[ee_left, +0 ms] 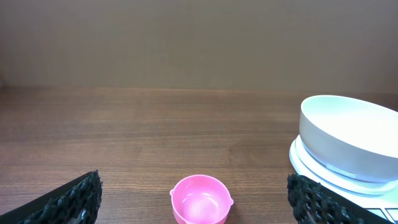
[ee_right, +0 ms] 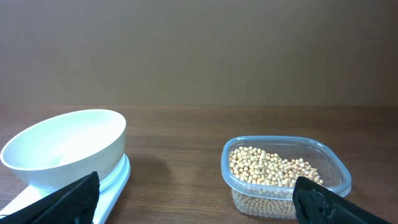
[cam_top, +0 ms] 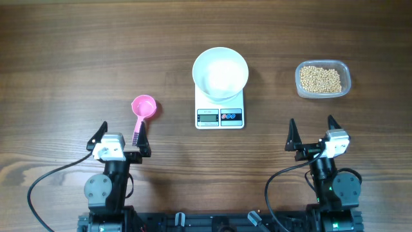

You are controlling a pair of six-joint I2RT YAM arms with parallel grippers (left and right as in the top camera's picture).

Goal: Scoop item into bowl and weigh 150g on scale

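Scale (cam_top: 220,116) at the middle of the table (cam_top: 64,58), display edge facing the robot. Bowl (cam_top: 220,72) on its platform, sitting toward the far side. Scoop (cam_top: 143,108) on the table left of the scale, apart from it, cup end away from the robot, handle end just beside the left fingers (cam_top: 98,135). Tub (cam_top: 323,62) right of the scale, well apart, level with the bowl; beans (cam_top: 321,79) in the tub. Right fingers (cam_top: 291,135) nearer the robot than the tub.
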